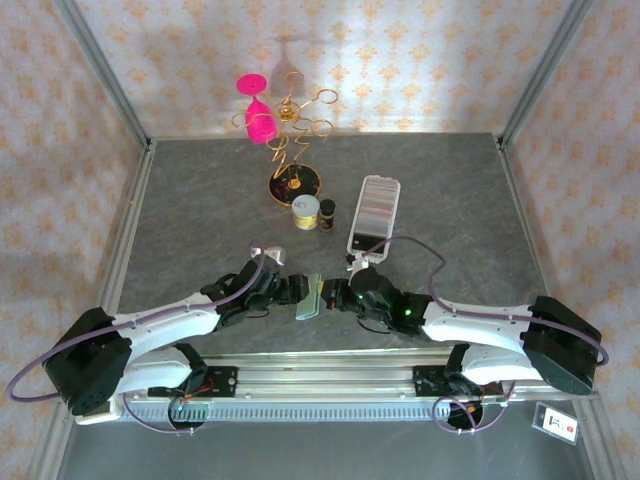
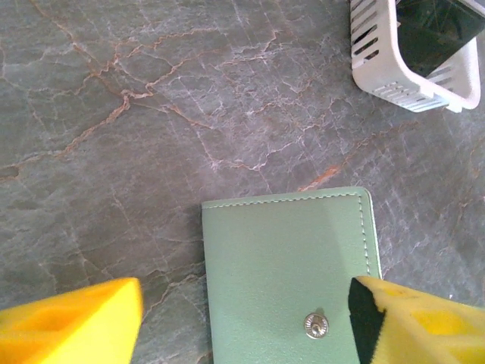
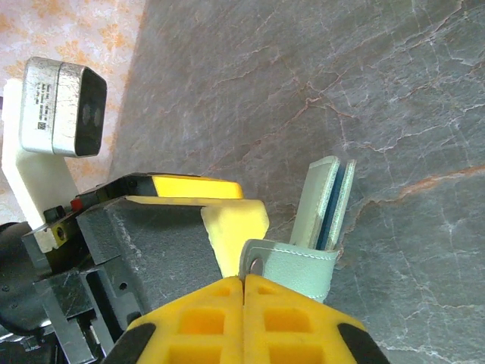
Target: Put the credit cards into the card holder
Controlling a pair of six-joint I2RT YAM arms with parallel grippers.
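**Item 1, near edge of the dark grey stone-patterned bench (image 1: 200, 200), centre.** Small sage-green folding card holder (image 2: 288, 258). Its two leaves sit close together, with a strip of grey-blue lining showing between them. Your right gripper (image 3: 244, 284) has its yellow jaws pressed together on what looks like the holder's snap tab (image 3: 292, 269). The silver stud (image 2: 316, 324) on the face lies bare, so the snap is probably undone.

**Item 2, same place.** Your left gripper (image 2: 246, 297), jaws wide, one on each side of the holder. You cannot tell whether either one touches it.

**Item 3, mid-bench, right of centre.** Long white plastic basket (image 1: 383, 182) holding the credit cards (image 1: 374, 210), a packed row of thin pale and dark edges.

**Item 4, toward the far edge.** Silver-lidded can (image 1: 306, 210), small dark bottle (image 1: 327, 214), gold wire stand (image 1: 292, 183), pink plastic glass (image 1: 258, 110).

**Step in hand.** Opening the holder; loading has not begun.

**Next.** You likely need the left jaws to close on one leaf while the right holds the tab. Then part the leaves to bare a pocket before fetching a card.
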